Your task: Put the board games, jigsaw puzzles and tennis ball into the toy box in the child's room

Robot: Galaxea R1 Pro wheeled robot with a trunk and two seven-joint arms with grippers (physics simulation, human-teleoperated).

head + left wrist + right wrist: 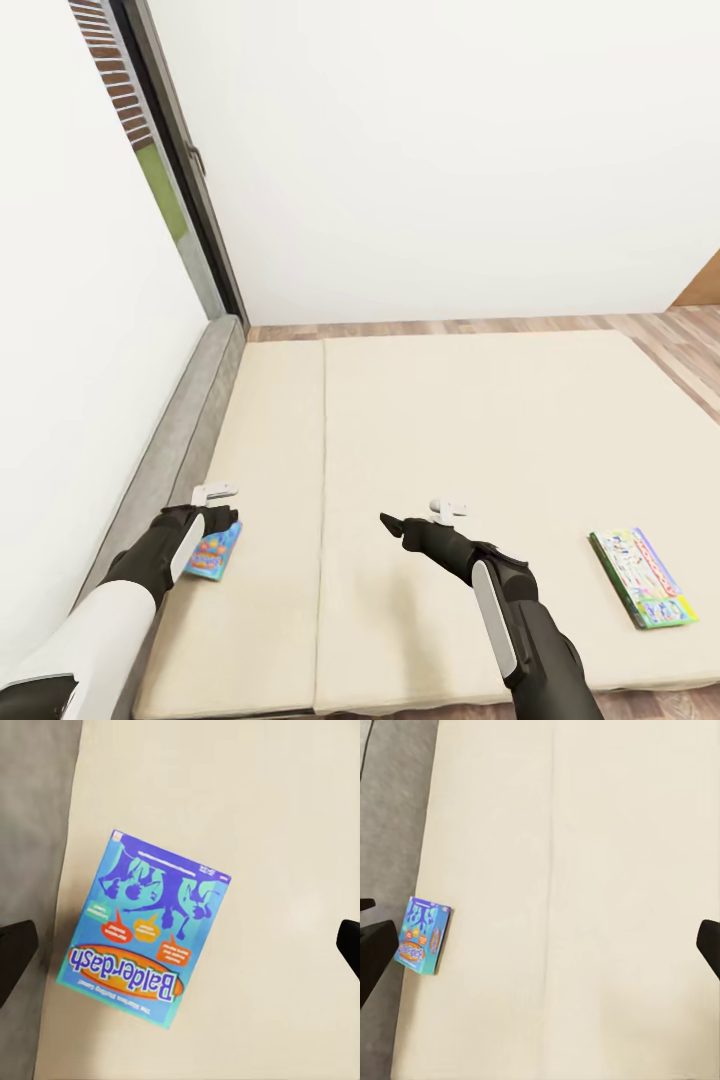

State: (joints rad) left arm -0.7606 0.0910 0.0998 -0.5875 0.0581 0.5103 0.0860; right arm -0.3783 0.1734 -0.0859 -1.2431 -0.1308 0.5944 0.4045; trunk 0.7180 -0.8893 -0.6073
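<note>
A small blue board game (215,551) with cartoon art and the word "Balderdash" lies flat on the beige bed (480,430), close to the grey headboard (185,425). My left gripper (222,520) hovers right above it, open. In the left wrist view the box (146,930) lies between and below the spread fingers (16,949). A second board game (642,577), flat with a green edge and a pale printed face, rests near the bed's front right. My right gripper (390,523) hangs open over the middle of the mattress. The toy box, table, jigsaw puzzles and tennis ball are out of view.
A seam (322,500) runs down the mattress between the two arms. White walls stand behind and to the left, with a dark-framed window (175,160) at the upper left. Wood floor (680,340) borders the bed's far and right sides.
</note>
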